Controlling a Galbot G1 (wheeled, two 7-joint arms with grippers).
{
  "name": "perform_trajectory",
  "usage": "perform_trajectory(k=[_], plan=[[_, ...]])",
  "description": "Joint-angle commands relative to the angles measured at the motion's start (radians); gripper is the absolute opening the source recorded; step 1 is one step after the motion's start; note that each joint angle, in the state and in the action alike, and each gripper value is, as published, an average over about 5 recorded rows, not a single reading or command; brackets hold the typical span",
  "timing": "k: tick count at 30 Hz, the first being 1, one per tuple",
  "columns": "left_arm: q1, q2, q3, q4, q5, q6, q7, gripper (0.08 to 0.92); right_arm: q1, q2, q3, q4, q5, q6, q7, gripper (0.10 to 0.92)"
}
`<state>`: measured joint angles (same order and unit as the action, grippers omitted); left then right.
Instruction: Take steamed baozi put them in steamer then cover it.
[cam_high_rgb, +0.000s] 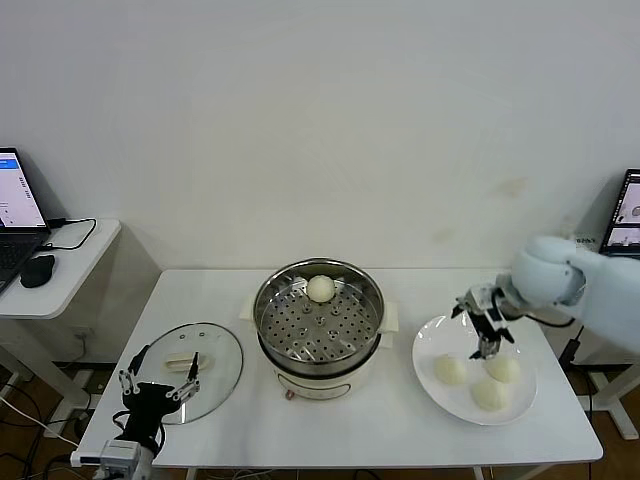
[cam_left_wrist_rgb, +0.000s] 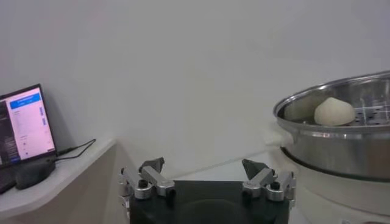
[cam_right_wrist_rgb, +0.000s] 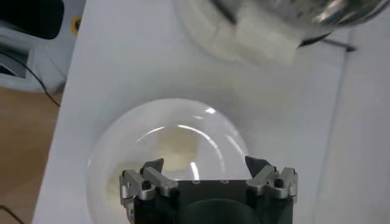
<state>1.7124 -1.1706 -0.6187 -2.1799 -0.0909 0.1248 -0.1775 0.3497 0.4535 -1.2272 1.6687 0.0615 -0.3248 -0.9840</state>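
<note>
One cream-white baozi (cam_high_rgb: 320, 288) lies on the perforated tray at the back of the steel steamer (cam_high_rgb: 318, 312); it also shows in the left wrist view as a baozi (cam_left_wrist_rgb: 334, 112) inside the steamer (cam_left_wrist_rgb: 341, 143). Three more baozi (cam_high_rgb: 450, 369) (cam_high_rgb: 502, 368) (cam_high_rgb: 489, 394) rest on a white plate (cam_high_rgb: 432, 340) at the right. My right gripper (cam_high_rgb: 487, 345) hangs open well above the plate, between the two rear baozi; its wrist view shows the plate (cam_right_wrist_rgb: 122, 143) below the open gripper (cam_right_wrist_rgb: 205, 164). The glass cover (cam_high_rgb: 190, 370) lies flat left of the steamer. My left gripper (cam_high_rgb: 158, 375) is open near the cover's front edge.
A side table (cam_high_rgb: 75, 265) at the left carries a laptop (cam_high_rgb: 15, 215) and a mouse (cam_high_rgb: 37, 270). Another laptop (cam_high_rgb: 625, 215) stands at the far right. The white table's front edge (cam_high_rgb: 350, 462) runs close below the plate and cover.
</note>
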Motion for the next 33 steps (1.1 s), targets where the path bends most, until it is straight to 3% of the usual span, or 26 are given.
perform_trajectory(k=[1, 27, 33], plan=[[0.001, 0.002, -0.001, 0.003, 0.001, 0.004, 0.001, 0.823, -0.257, -0.027, 0.164, -0.025, -0.086, -0.014, 0.006, 0.823], [0.008, -0.012, -0.012, 0.004, 0.006, 0.000, 0.004, 0.823, -0.428, 0.163, 0.308, -0.255, -0.148, 0.008, 0.061, 0.811], [0.010, -0.014, -0.012, 0.006, 0.006, -0.002, 0.004, 0.823, -0.449, 0.182, 0.337, -0.281, -0.156, 0.007, 0.066, 0.678]])
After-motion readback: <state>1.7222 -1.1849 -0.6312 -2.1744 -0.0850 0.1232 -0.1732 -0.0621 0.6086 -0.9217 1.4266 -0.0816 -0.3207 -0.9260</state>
